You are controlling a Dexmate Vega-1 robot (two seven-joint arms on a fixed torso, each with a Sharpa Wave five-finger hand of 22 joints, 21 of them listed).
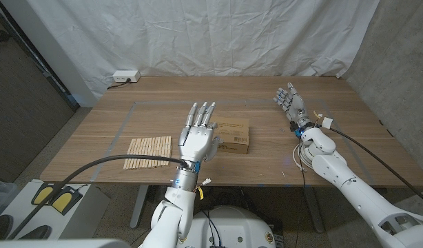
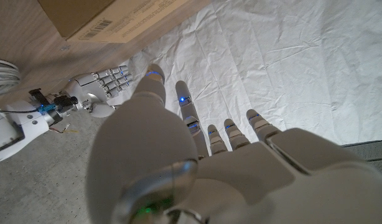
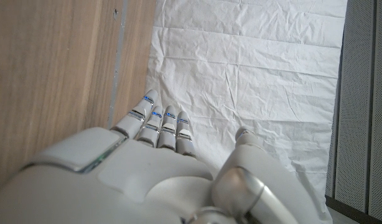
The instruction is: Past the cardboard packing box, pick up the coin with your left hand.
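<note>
Left hand: the left hand (image 1: 198, 135) hovers over the wooden table (image 1: 115, 138) near its middle, fingers straight, slightly spread and holding nothing; its back faces the head camera, and its thumb side overlaps the near-left corner of the cardboard packing box (image 1: 232, 133).

Right hand: the right hand (image 1: 291, 103) sits at the table's right side, well apart from the box, fingers extended and apart, empty; the left wrist view catches it too (image 2: 97, 87), beside a coil of white cable (image 2: 3, 71).

Box: flat, brown, with printed labels on its top, it lies just right of the table's centre; one labelled corner appears in the left wrist view (image 2: 85, 18).

Coin: it cannot be made out in these pictures, possibly too small to tell against the wood grain.

Clothespins: a row of wooden clothespins (image 1: 148, 153) lies left of the left hand, close to the table's near edge.

Backdrop: a white sheet (image 1: 198, 34) hangs behind the table, a power strip (image 1: 125, 76) below it at the far-left corner.
</note>
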